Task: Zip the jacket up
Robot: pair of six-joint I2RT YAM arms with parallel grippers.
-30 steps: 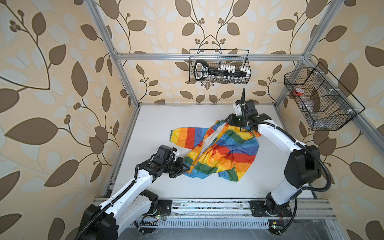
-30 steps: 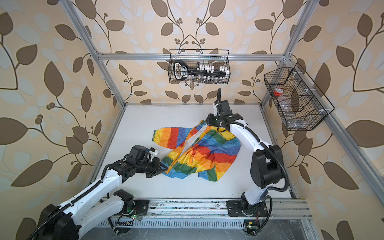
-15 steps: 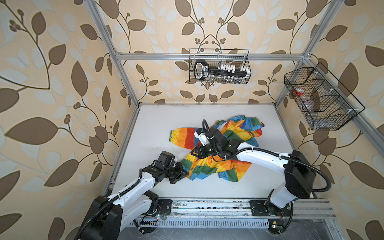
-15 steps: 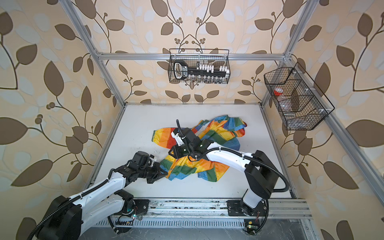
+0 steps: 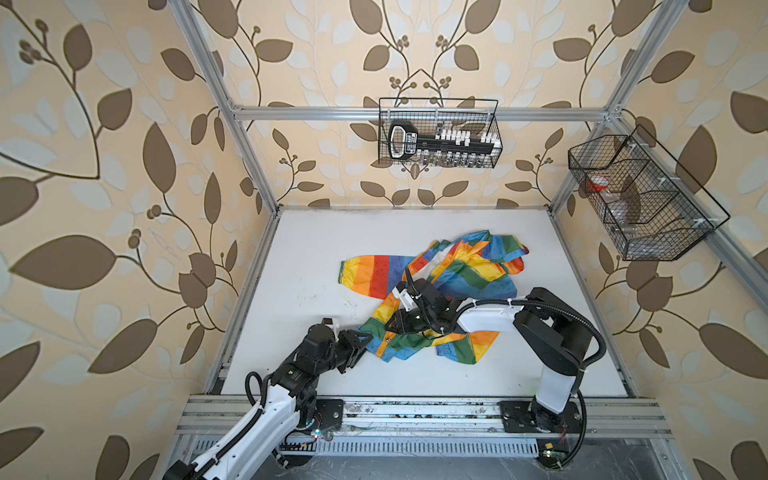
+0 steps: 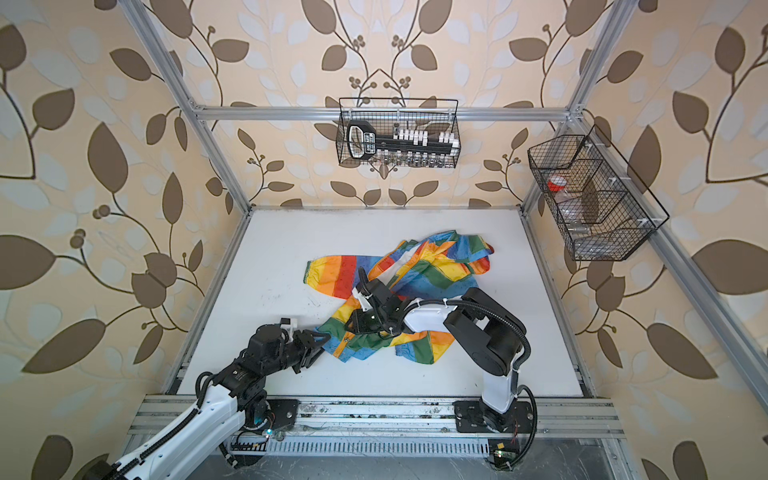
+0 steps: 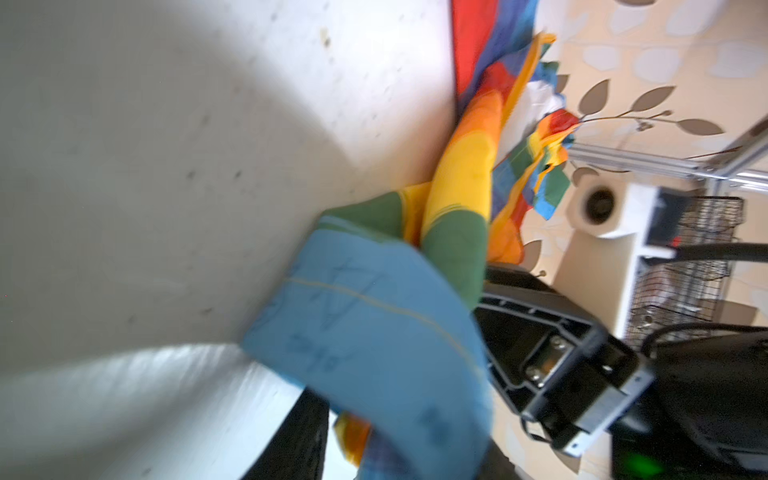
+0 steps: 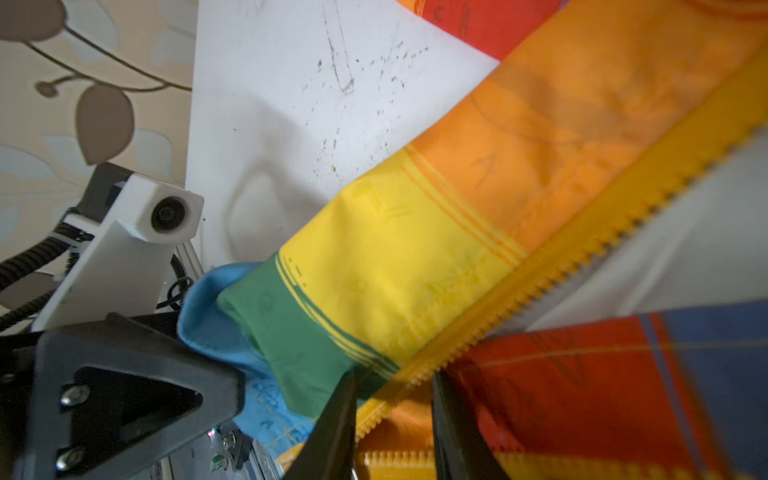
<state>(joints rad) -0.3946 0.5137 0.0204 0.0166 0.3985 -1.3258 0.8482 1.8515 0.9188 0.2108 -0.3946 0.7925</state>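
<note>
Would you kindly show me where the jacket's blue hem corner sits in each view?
Both top views: blue hem corner, at the left gripper tips.
Left wrist: fills the middle.
Right wrist: beside the green band, at.
Shared landmark: the left gripper's black finger.

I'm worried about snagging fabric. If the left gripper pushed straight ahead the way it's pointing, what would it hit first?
The jacket: its blue hem corner lies right before the open jaws of the left gripper, probably touching them, though depth is hard to judge.
</note>
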